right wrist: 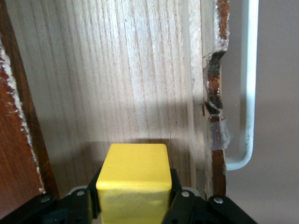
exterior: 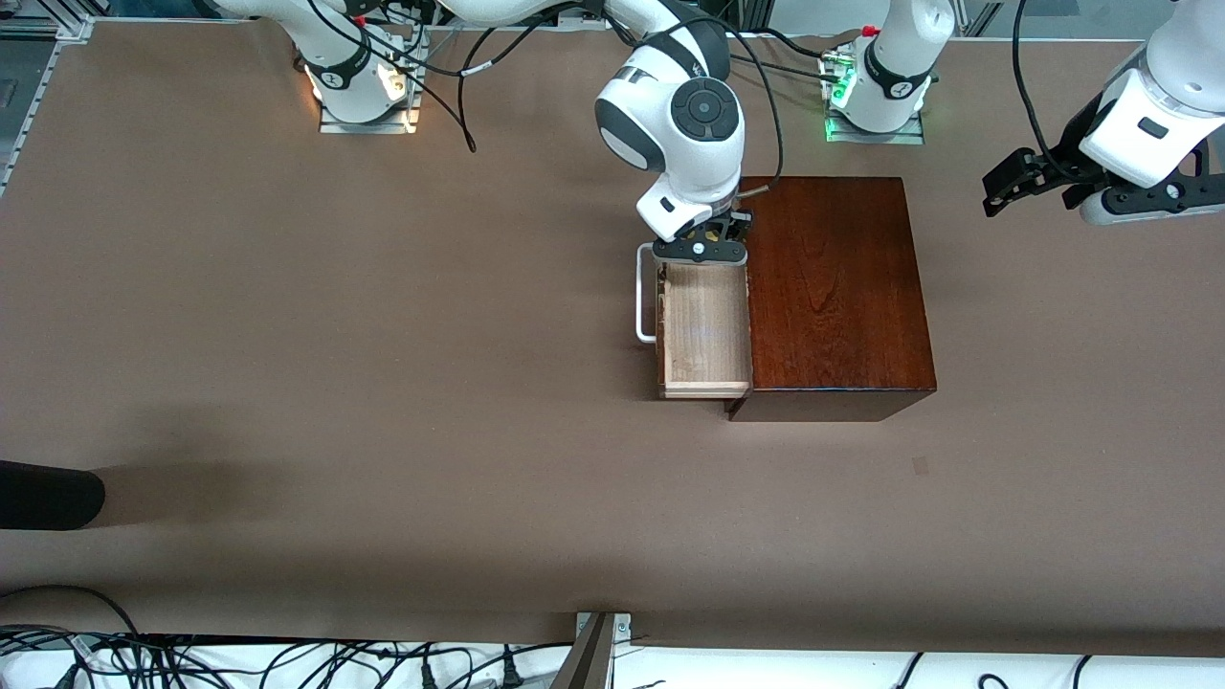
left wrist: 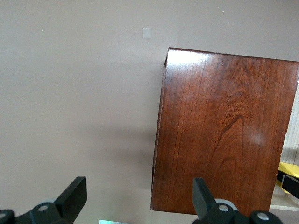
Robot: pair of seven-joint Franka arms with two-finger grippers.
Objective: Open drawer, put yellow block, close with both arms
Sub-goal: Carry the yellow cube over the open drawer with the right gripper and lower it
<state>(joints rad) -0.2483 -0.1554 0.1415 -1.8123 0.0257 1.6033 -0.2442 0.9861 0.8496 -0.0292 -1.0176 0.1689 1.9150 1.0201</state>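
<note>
My right claw [right wrist: 135,205], pinching the yellow block [right wrist: 134,179] over the open drawer [exterior: 703,330] at frame centre, should lower squarely before releasing; my left claw [exterior: 1029,182] waits spread, upper right.

A robotics lab, plainly a test bench rather than a home or shop. Two white jointed arms bolted by metal base plates [exterior: 368,120] to a broad counter [exterior: 287,335] under a plain brown covering. Green status light glowing at one base [exterior: 840,94]. Black cables [exterior: 459,86] looped loosely around the arms, more tangled in a heap of cords [exterior: 239,665] along the near edge. Aluminium framing rails [exterior: 48,24] at a corner. No furniture or décor, only a single mahogany-coloured box [exterior: 833,287] as a prop.
</note>
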